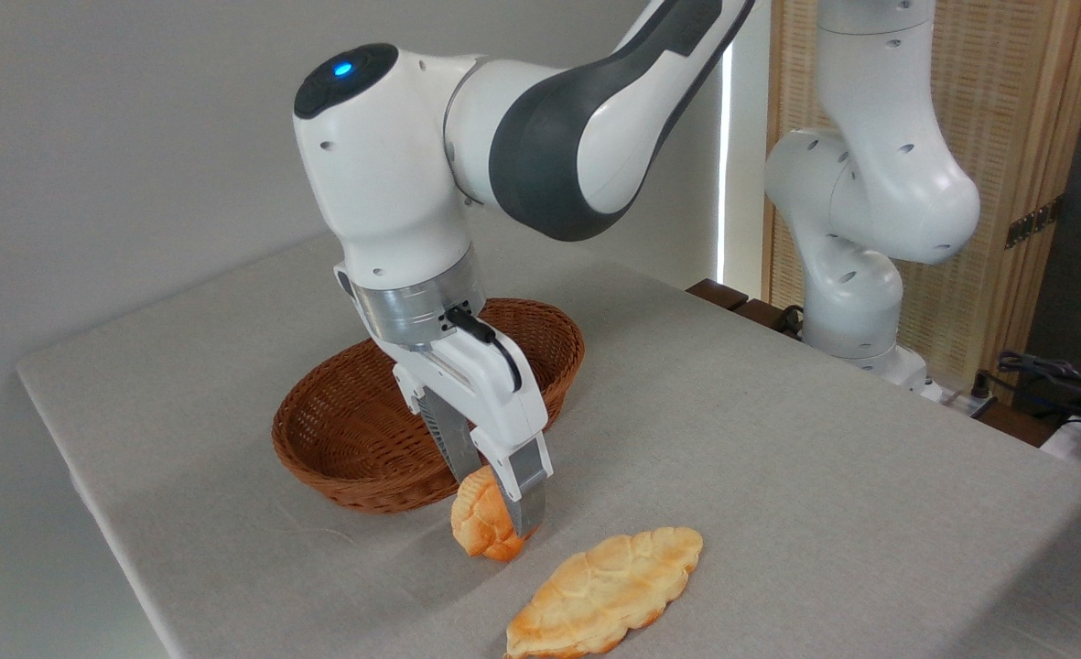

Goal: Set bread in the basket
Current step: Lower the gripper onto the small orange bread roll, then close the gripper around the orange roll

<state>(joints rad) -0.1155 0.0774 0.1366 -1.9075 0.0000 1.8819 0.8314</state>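
The bread [478,523], a small lumpy golden-orange bun, rests on the grey table just in front of the basket [348,439], an oval brown wicker one with nothing visible inside. My gripper [496,505] is down around the bun and open. One finger stands behind the bun and the other [526,494] covers its right side, so part of the bun is hidden. The finger gap looks as wide as before, with no squeeze visible.
A flat leaf-shaped pale golden pastry [604,590] lies on the table just right of and in front of the bun. The arm's white base [856,302] stands at the table's far right edge, with cables [1053,375] beyond it.
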